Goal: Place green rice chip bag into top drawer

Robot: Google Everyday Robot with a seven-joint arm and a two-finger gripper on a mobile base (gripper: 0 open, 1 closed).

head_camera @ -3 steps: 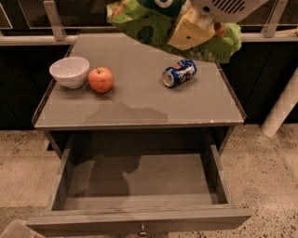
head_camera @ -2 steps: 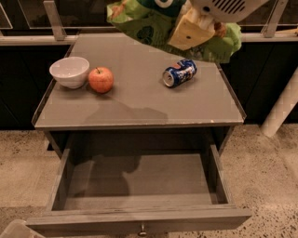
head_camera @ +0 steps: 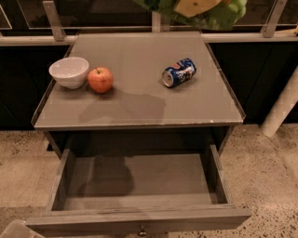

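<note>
While the top drawer stands pulled out nearest | counter behind carries bowl, apple, blue can | farthest, at top edge: gripper, jaws clamped on green rice chip bag, aloft | advice: carry it forward above the can, lower inside drawer walls, then release.

kitchenette, it seems — counter with bowl, apple, soda can; gripper at top edge.

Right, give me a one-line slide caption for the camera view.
At the top edge, the pincer holds the green rice chip bag above the table; the top drawer stands open.
</note>
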